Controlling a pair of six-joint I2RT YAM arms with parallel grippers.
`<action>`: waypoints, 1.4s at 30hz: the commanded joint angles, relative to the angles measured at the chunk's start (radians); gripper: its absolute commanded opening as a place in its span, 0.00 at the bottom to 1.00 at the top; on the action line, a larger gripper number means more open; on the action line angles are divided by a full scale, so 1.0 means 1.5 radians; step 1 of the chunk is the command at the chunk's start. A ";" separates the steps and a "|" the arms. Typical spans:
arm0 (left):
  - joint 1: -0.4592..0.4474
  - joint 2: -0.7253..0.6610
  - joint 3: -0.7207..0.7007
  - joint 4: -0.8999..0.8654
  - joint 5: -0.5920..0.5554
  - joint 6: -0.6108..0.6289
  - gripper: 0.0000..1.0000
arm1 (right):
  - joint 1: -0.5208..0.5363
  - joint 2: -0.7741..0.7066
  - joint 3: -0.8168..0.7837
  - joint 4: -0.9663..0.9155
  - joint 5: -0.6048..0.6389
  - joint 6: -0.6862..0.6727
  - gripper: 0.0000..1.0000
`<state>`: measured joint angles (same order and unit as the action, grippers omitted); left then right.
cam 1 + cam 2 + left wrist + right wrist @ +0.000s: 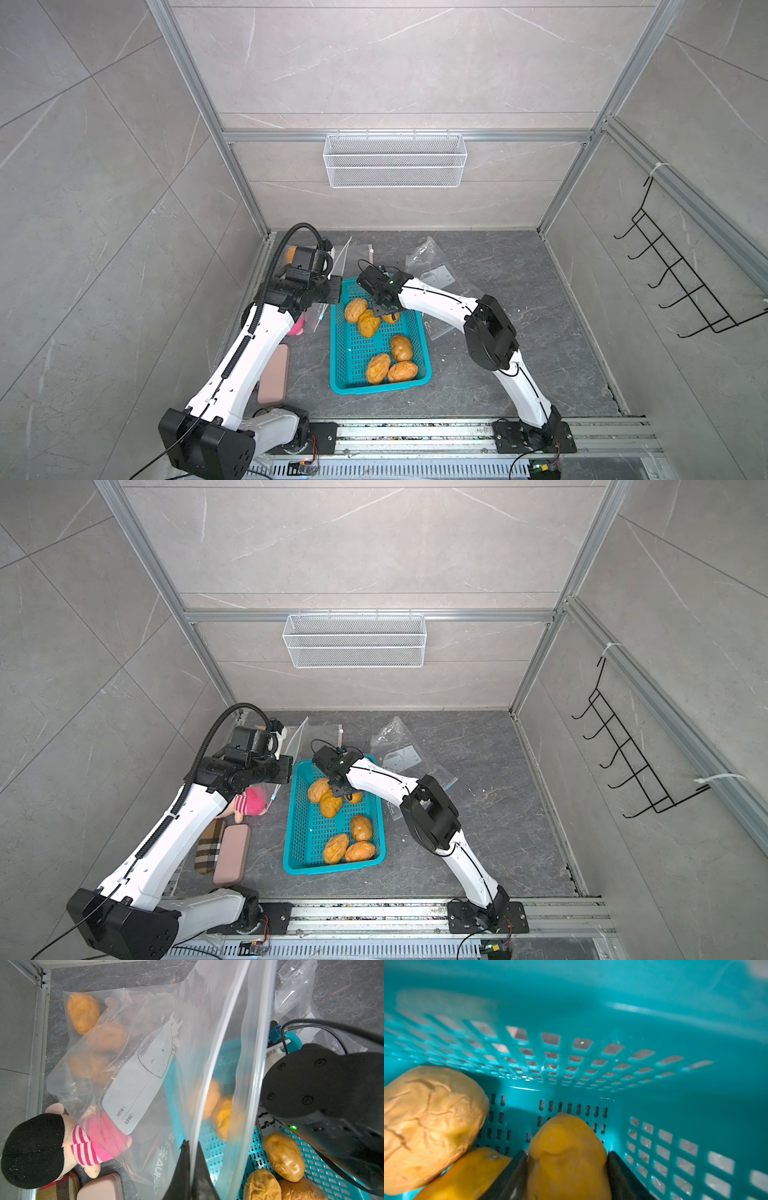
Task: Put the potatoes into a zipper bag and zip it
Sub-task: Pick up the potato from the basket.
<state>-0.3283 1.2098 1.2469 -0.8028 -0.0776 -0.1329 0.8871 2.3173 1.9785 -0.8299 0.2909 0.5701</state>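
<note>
**Potato between the jaws in the basket, bag held open**

We are mid-load. Our right gripper (567, 1153) is down at the far end of the basket (376, 389), its jaws still part open on either side of one potato (562, 1130). Two more lie just beside it, and three potatoes (401, 347) sit toward the basket's near end. Our left gripper (191, 1144) is pinched tight on the lip of the bag (133, 1076), holding it up beside the basket's far left corner. Some potatoes already lie in the bag's bottom, on the table left of the basket.

As we judge it, the next move is to grip the potato, lift it clear of the basket wall, carry it across to the bag's mouth and let go only once it is past the lip. The film is slack, so the opening may be narrow.

We cannot count the potatoes in the bag, because the film blurs them. In both top views the left arm covers most of the bag. We cannot tell whether the potato between the jaws has left the basket floor.
</note>
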 commanded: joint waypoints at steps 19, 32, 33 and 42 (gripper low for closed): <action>-0.007 -0.006 0.002 0.003 0.000 -0.005 0.00 | -0.014 0.011 -0.027 0.010 -0.116 -0.003 0.60; -0.010 -0.006 0.002 0.003 0.007 -0.003 0.00 | -0.014 -0.266 -0.267 0.300 -0.141 -0.072 0.41; -0.010 -0.006 0.002 0.002 0.009 -0.004 0.00 | -0.015 -0.295 -0.295 0.334 -0.146 -0.076 0.41; -0.010 -0.010 0.003 0.009 0.069 -0.002 0.00 | -0.014 -0.430 -0.374 0.614 -0.263 -0.006 0.41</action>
<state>-0.3389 1.2102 1.2469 -0.8036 -0.0261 -0.1329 0.8627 1.6726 1.4284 -0.0967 -0.0303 0.5091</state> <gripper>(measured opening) 0.055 0.462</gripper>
